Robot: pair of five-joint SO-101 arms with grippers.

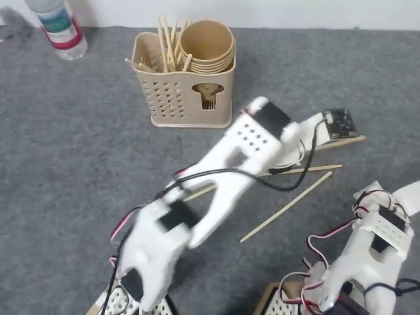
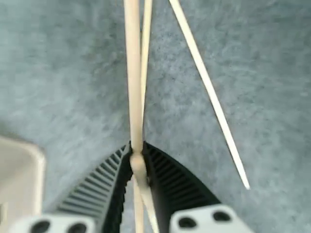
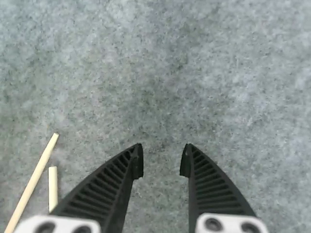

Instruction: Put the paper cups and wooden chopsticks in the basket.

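One chopstick point(image 2: 132, 73) sits pinched between the left fingers point(image 2: 167, 177); right fingers point(image 3: 114, 187) stand apart.

Robot test bench — grey felt table point(image 1: 59, 177), white wall point(image 1: 295, 12), water bottle point(image 1: 60, 25).

Beige perforated plastic basket point(image 1: 182, 92) on grey carpet point(image 1: 65, 164), holding a stack of tan paper cups point(image 1: 209, 46) and a bundle of upright pale wooden chopsticks point(image 1: 167, 41). Behind the basket, to its left: clear plastic bottle point(image 1: 60, 26) with a red-and-teal label. In front of the basket, to its right: loose chopsticks point(image 1: 287, 207), some partly under the white left arm point(image 1: 230, 170). White right arm point(image 1: 371, 252) farther right.
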